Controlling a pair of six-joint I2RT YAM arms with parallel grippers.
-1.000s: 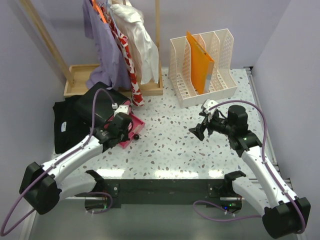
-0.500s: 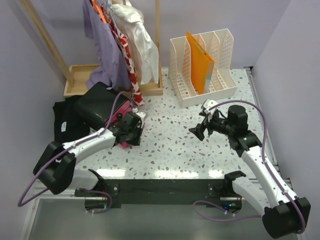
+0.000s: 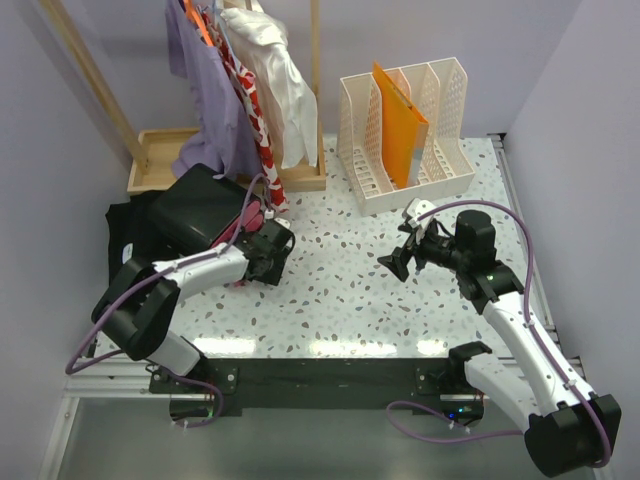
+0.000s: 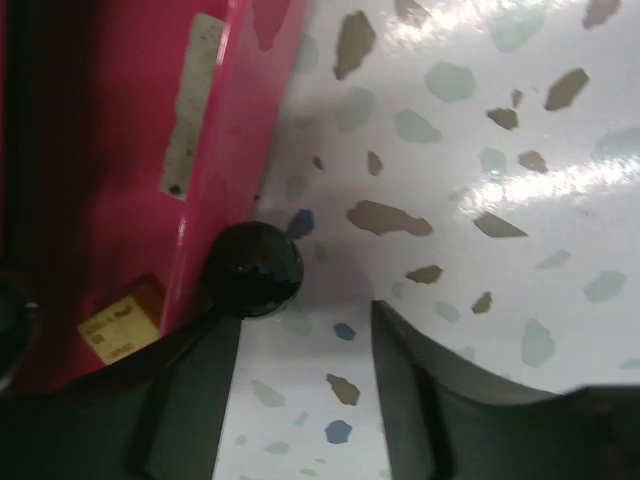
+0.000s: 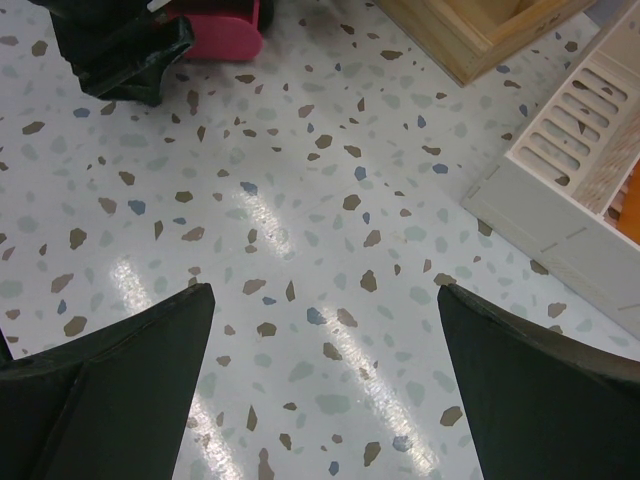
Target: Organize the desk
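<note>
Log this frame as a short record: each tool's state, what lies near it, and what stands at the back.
left tool: open, empty, low over the desk
near it: small black ball at the edge of the pink container, just ahead of one finger
right tool: open wide, empty, above the desk
back of desk: white file rack holding an orange folder

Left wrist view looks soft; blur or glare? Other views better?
Left wrist: close-up blur on the pink box and black ball, glare on the desk upper right. Right wrist: sharp, glare streaks mid-frame. Top external: sharp, glare band near front edge.
</note>
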